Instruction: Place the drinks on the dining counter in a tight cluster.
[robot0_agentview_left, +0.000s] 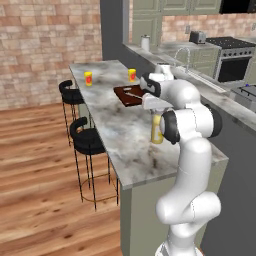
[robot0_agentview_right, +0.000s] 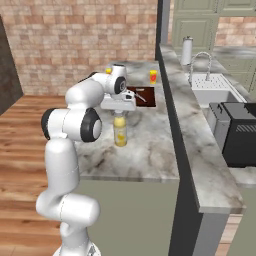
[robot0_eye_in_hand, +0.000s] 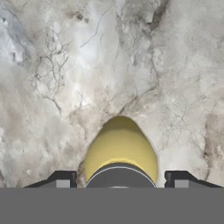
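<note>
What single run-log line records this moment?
gripper: astride yellow bottle, grip unclear | bottle: upright on dining counter | beyond: cutting board, two small drinks

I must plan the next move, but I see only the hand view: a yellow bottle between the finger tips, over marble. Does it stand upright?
Observer: Yes. The yellow bottle stands upright on the dining counter, directly under the hand.
Operator: What lies nearest to it?
Observer: A dark brown board, farther along the counter, apart from the bottle.
Operator: Anything else there?
Observer: One small orange cup just beyond the board, a second orange cup toward the stool side.
</note>
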